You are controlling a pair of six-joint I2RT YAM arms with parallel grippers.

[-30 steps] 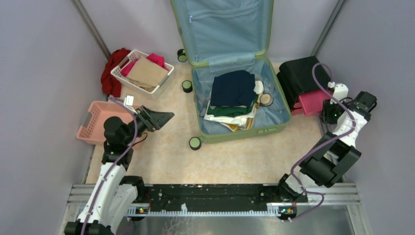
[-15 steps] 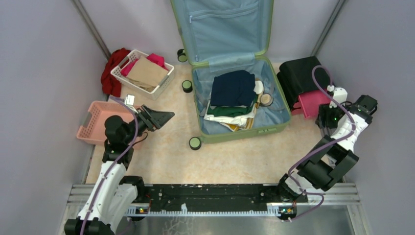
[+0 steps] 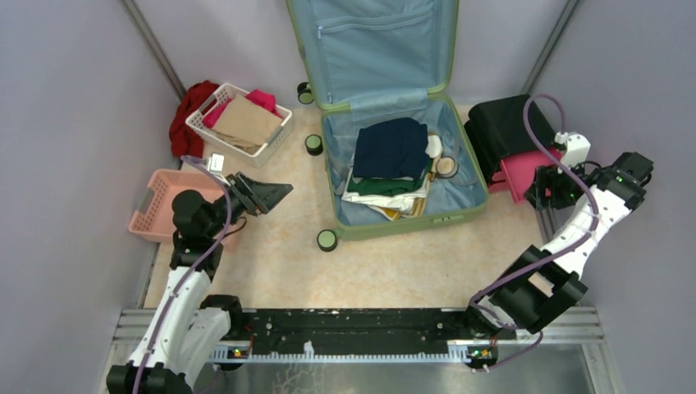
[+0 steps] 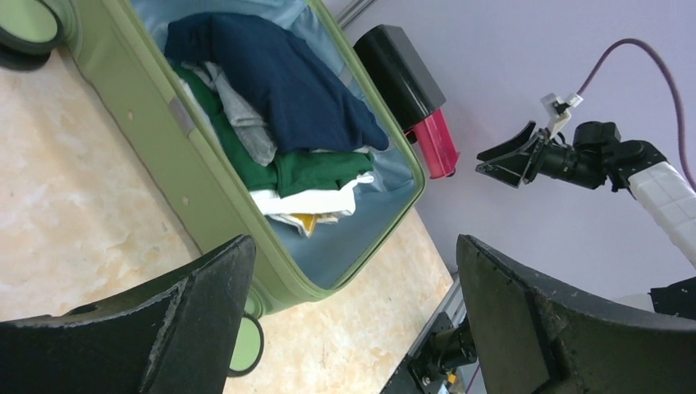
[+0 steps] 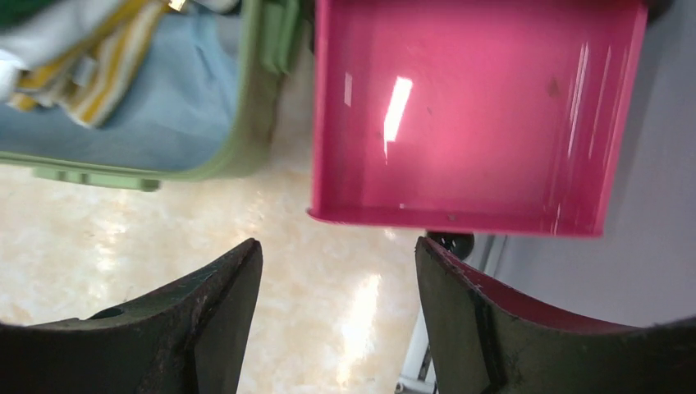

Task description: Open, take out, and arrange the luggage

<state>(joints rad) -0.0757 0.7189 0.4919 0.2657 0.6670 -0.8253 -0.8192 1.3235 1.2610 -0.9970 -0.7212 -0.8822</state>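
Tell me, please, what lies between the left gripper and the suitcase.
Nothing does: in the top view only bare tabletop separates the open left gripper from the suitcase. The left wrist view agrees.

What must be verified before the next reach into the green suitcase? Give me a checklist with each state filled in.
1. Lid of the luggage raised: ok, it stands upright.
2. Luggage emptied: not ok, folded clothes inside, navy garment on top.
3. Left gripper free: ok, jaws open, nothing between.
4. Right gripper free: ok, jaws apart, pink case just beyond them.
5. Pink basket has room: ok, the left arm hides only part of it and the visible inside is empty.
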